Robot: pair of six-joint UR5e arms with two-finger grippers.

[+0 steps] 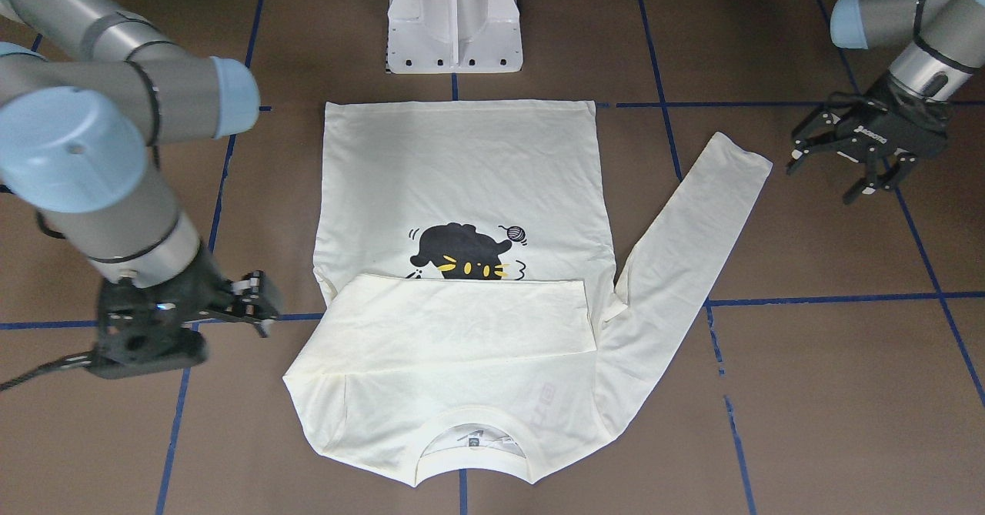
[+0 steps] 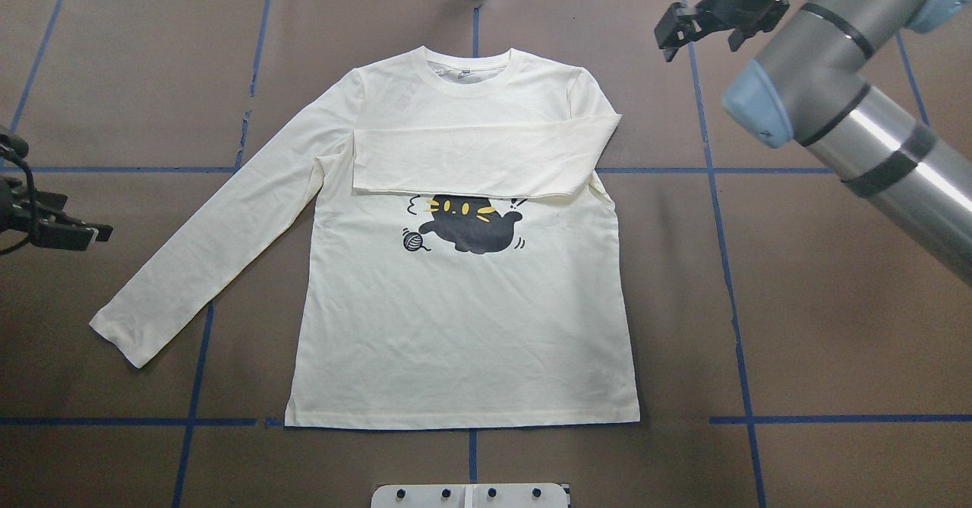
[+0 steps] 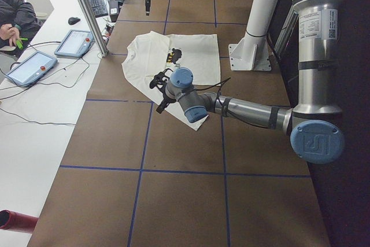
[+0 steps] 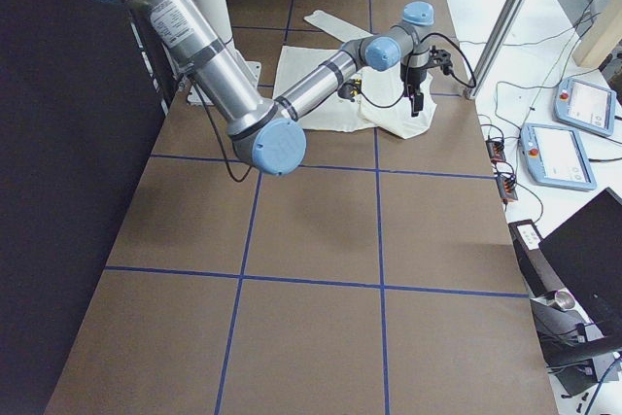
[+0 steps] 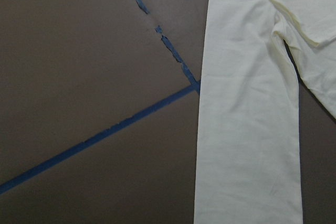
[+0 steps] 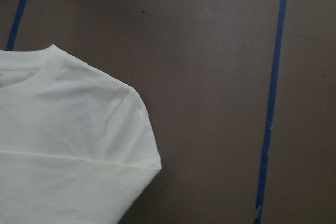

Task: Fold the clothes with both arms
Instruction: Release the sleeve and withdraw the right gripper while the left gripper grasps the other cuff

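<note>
**Brown worktop, one sleeve in, one sleeve to go**

Brown matting crossed by blue tape lines (image 2: 729,265) covers the worktop (image 2: 835,303), and the cream T-shirt (image 2: 463,326) lies flat on it, print side up, with the collar (image 2: 471,75) at the far edge from the robot. The sleeve on the robot's right (image 2: 478,159) is already laid across the chest and hides the top of the cat print (image 2: 471,227). The other sleeve (image 2: 220,235) runs out diagonally over the mat, its cuff (image 2: 114,337) well apart from the body of the shirt.

Neither arm holds any cloth. The left end effector (image 1: 850,176) hangs with its fingers spread, out beyond the loose sleeve and clear of it. The right end effector (image 2: 702,29) also looks spread and empty, and hovers just off the folded shoulder.

By my reading the sleeve stage is half done. The next move probably falls to the left arm: come down on the cuff end, pinch one layer cleanly, and carry it across to lie over the first sleeve. A poor grip could drag the shoulder seam askew.
</note>
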